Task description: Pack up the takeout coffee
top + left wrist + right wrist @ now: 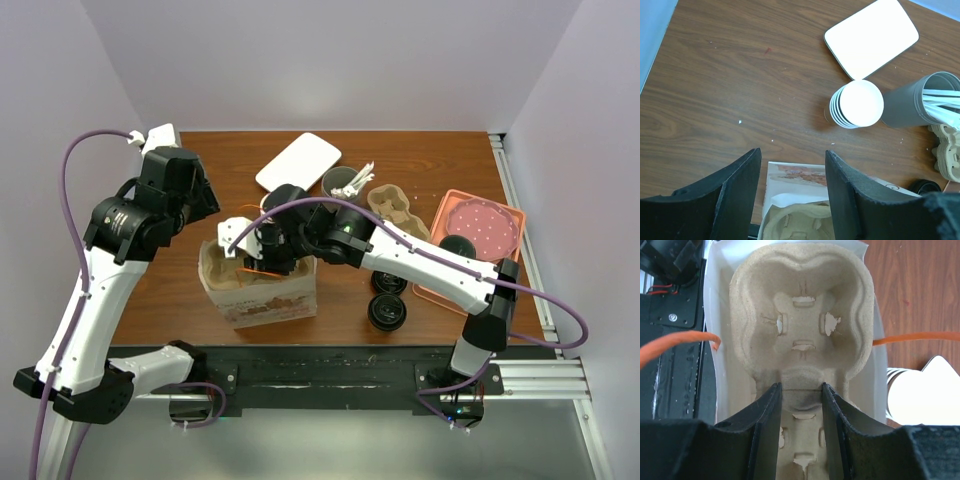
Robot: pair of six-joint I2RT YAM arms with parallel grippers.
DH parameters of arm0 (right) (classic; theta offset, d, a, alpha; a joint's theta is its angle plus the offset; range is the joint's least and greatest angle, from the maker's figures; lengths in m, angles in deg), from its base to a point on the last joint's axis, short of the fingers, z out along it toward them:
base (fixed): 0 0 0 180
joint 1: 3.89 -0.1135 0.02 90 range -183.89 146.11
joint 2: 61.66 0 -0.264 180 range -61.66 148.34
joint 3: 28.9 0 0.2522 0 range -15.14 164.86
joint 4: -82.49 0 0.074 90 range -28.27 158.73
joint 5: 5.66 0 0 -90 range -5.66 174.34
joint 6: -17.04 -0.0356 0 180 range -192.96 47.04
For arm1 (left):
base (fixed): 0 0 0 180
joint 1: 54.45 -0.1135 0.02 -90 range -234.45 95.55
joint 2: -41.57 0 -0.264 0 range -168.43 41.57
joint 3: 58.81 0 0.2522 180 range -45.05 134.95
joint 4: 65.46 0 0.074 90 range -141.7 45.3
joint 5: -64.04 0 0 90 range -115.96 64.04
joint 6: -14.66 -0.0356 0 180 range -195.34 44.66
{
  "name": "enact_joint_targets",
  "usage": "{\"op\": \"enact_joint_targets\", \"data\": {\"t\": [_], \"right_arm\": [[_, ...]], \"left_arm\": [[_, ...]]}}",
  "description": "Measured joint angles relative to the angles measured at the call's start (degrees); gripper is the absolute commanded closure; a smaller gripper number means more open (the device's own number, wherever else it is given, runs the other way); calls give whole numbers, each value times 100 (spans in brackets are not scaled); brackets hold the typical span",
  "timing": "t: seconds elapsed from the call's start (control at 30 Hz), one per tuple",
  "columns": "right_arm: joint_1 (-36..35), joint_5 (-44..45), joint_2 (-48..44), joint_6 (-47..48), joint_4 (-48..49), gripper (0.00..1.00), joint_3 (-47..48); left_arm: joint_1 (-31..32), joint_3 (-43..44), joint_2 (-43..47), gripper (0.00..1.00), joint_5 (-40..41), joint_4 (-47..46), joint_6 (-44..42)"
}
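Observation:
Two black-lidded cups stand right of the bag, one (388,313) at the front and one (389,283) behind it; their cream sides are hidden from above. The paper bag (262,300) stands open, its printed side also in the left wrist view (800,175). My right gripper (262,250) reaches into the bag mouth. In the right wrist view it (800,387) is shut on the middle ridge of a pulp cup carrier (802,305) that sits inside the bag (720,355). My left gripper (203,196) hovers open and empty behind the bag's left end, and also shows in its own wrist view (792,152).
A stack of lidless cream cups (856,104), a grey utensil cup (910,102), a white flat lid (871,36) and a second pulp carrier (395,208) sit behind the bag. An orange tray (438,290) holding a pink plate (483,225) and a black lid (457,245) is at the right.

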Motion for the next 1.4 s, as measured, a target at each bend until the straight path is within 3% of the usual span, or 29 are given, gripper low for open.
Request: {"op": "enact_joint_targets", "data": {"t": [1.03, 1.23, 1.4], "right_arm": [[0, 184, 251, -2, -249, 66, -382], [0, 190, 254, 2, -256, 58, -448], [0, 210, 289, 17, -260, 41, -564]], "left_arm": [[-295, -826, 13, 39, 85, -229, 9], [-299, -892, 133, 38, 42, -236, 17], [-299, -957, 151, 38, 7, -240, 22]]}}
